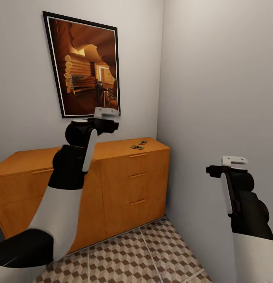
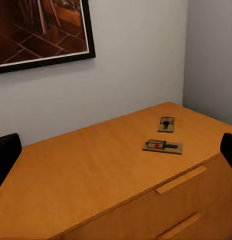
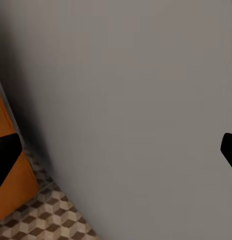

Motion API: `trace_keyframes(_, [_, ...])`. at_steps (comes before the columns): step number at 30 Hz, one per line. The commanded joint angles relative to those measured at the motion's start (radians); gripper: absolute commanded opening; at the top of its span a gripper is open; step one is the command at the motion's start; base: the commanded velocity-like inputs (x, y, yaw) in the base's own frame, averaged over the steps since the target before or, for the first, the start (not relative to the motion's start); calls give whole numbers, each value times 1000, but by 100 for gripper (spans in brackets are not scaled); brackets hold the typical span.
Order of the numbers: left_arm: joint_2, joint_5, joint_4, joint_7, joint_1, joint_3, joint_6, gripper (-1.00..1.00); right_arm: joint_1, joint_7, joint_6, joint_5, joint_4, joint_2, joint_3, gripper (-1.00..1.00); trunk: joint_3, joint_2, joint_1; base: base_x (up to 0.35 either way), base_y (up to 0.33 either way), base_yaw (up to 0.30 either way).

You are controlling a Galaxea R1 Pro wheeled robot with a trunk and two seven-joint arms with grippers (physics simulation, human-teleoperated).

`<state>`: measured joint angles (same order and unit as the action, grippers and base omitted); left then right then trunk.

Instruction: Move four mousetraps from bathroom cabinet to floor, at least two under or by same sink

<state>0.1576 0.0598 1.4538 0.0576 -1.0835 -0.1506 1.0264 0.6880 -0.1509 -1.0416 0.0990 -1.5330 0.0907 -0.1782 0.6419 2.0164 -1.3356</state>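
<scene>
I'm reaching for two mousetraps on the cabinet (others possibly elsewhere); left gripper spread, empty; next, move it left and slightly up.

Domestic room corner: cube-patterned tiled floor, wooden chest of drawers, framed interior print on grey walls.

Right claw faces a plain grey wall up close, its two dark fingertips spread wide at either edge, an orange-brown cabinet corner to one side and cube-patterned bathroom floor tiles below.
</scene>
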Motion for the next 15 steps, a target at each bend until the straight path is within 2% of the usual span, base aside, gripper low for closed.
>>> trace_keyframes(1, [-2, 4, 0, 0, -5, 13, 8, 100, 2, 6, -6, 10, -1, 0, 1, 100, 1, 1, 0, 0, 0, 0])
trace_keyframes(4, [-10, 3, 0, 0, -12, 32, 13, 100, 4, 7, -6, 9, -1, -2, 2, 100, 1, 1, 0, 0, 0, 0])
trace_keyframes(7, [-31, 1, 0, -2, -17, 49, 18, 100, 5, 8, -6, 9, -2, -4, 3, 100, 1, 1, 0, 0, 0, 0])
trace_keyframes(11, [-63, -5, 2, -7, -20, 56, 21, 100, 6, 9, -6, 8, -2, -5, 3, 100, 1, 1, 0, 0, 0, 0])
trace_keyframes(15, [-76, -12, 3, -10, -22, 57, 21, 100, 7, 10, -6, 8, -2, -6, 3, 100, 1, 1, 0, 0, 0, 0])
